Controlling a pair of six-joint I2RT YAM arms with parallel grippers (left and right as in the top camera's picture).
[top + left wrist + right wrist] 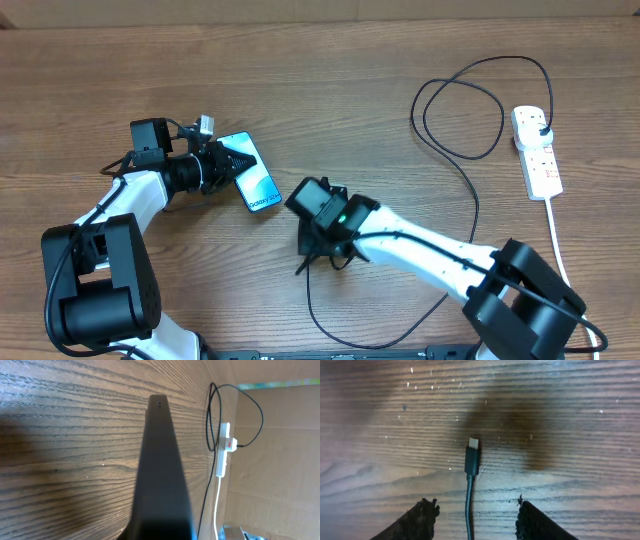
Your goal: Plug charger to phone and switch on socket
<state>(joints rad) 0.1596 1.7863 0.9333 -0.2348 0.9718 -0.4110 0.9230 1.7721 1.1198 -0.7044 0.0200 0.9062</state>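
The phone (252,174) shows its light blue screen left of centre, and my left gripper (230,163) is shut on its left long side. In the left wrist view the phone (160,460) is a dark edge-on slab held off the wood. From the plug in the socket (537,150) at the right, the charger (474,205) cable loops round to the table's front. Its connector tip (472,457) lies flat on the wood. My right gripper (475,510) is open and low over the table, a finger on each side of the cable and touching nothing.
The socket's white cord (560,240) runs toward the front right edge. The socket (225,447) and the cable loop also show in the left wrist view, in front of a cardboard wall (280,460). My right arm (430,250) stretches across the table's front.
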